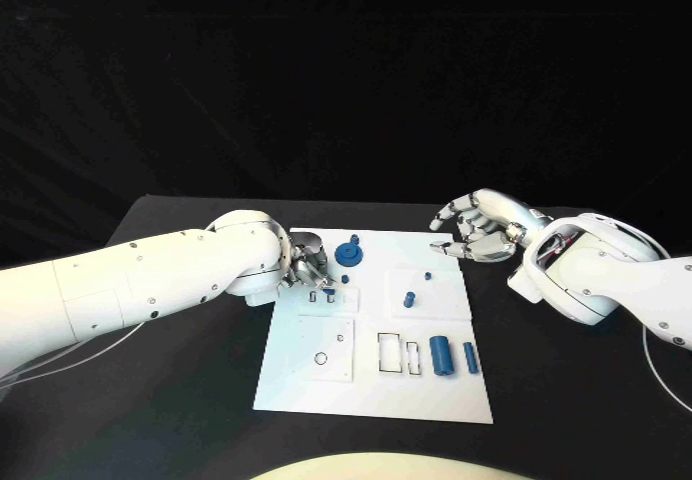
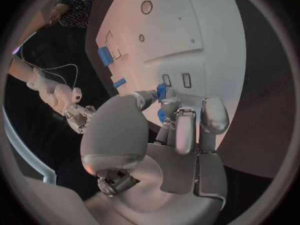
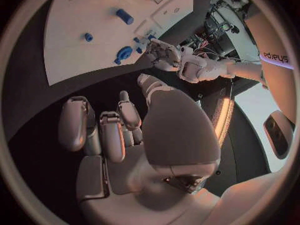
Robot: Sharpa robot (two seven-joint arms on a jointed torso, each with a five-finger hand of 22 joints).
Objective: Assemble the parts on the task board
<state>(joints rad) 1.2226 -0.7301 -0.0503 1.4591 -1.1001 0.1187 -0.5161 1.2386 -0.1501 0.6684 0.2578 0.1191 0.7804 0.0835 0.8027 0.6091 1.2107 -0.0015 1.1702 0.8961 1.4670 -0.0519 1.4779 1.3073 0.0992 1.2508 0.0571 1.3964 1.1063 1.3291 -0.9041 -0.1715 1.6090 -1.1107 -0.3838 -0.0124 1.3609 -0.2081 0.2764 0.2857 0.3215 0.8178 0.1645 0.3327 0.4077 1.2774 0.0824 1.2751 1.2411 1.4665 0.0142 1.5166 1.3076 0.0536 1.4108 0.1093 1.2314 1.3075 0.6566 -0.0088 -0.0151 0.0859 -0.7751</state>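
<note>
The right hand (image 3: 134,135) hangs over the dark bench (image 3: 37,115), fingers loosely curled and holding nothing. Beyond it lies the white task board (image 3: 81,15). A blue cylinder (image 3: 124,16) lies on the board, a small blue peg (image 3: 89,36) stands nearby, and a round blue part (image 3: 123,52) sits close to the board's edge. The left hand (image 3: 164,54) reaches onto the board beside that round part.

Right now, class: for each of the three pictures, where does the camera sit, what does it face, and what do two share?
Head view: from the robot's head, down at the task board; both arms show.
Left wrist view: behind the left hand, facing the board.
Right wrist view: behind the right hand, facing the board's edge.
Shared: both wrist views show the blue parts.
</note>
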